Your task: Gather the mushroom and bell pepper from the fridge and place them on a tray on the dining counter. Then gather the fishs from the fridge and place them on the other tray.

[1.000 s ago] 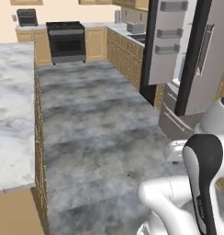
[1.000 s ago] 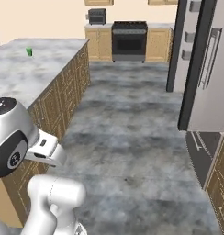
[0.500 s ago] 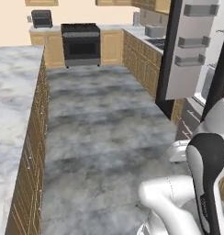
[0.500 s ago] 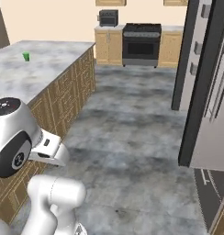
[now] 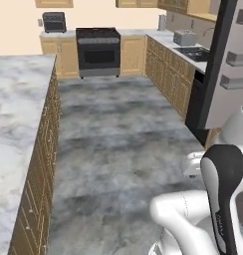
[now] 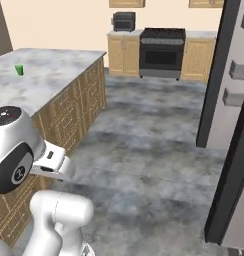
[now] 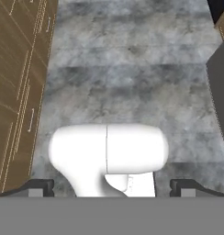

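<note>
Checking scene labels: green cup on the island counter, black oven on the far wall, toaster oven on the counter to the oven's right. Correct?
Almost. The toaster oven sits to the left of the oven, not the right, as the right base view shows. The green cup on the island counter and the black oven on the far wall are as stated.

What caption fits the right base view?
Robot faces a grey-floored kitchen aisle between the dining counter and the open fridge.

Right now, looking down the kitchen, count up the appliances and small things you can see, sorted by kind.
Stove: 1
Fridge: 1
Toaster oven: 1
Toaster: 1
Green cup: 1
Total: 5
</note>
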Motion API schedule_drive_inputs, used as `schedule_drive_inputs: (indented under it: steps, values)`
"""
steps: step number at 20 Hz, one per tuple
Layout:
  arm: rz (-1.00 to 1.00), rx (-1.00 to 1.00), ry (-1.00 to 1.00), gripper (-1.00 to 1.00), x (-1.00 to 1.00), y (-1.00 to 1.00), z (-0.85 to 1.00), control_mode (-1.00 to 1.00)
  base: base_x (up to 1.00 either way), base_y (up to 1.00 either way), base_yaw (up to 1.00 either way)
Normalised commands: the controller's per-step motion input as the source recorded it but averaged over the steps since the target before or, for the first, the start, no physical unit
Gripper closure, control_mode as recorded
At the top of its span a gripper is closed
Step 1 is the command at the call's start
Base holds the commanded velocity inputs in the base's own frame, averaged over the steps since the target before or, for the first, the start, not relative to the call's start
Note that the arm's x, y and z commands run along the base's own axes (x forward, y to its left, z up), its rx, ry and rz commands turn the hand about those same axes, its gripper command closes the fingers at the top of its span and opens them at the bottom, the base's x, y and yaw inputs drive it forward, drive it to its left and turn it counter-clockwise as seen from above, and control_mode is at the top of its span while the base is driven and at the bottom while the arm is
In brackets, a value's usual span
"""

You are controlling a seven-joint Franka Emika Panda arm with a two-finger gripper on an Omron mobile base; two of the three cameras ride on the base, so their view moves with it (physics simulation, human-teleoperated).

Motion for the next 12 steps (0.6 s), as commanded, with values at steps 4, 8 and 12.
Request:
schedule_drive_inputs:
  steps: [4, 8, 12]
  values:
    - [0.0, 0.0, 0.0, -1.0, 0.0, 0.0, 0.0, 1.0, 0.99, 0.0, -0.26]
    - [0.0, 0.0, 0.0, -1.0, 0.0, 0.0, 0.0, 1.0, 0.93, 0.0, -0.47]
    - [0.0, 0.0, 0.0, -1.0, 0.0, 0.0, 0.0, 1.0, 0.9, 0.01, -0.48]
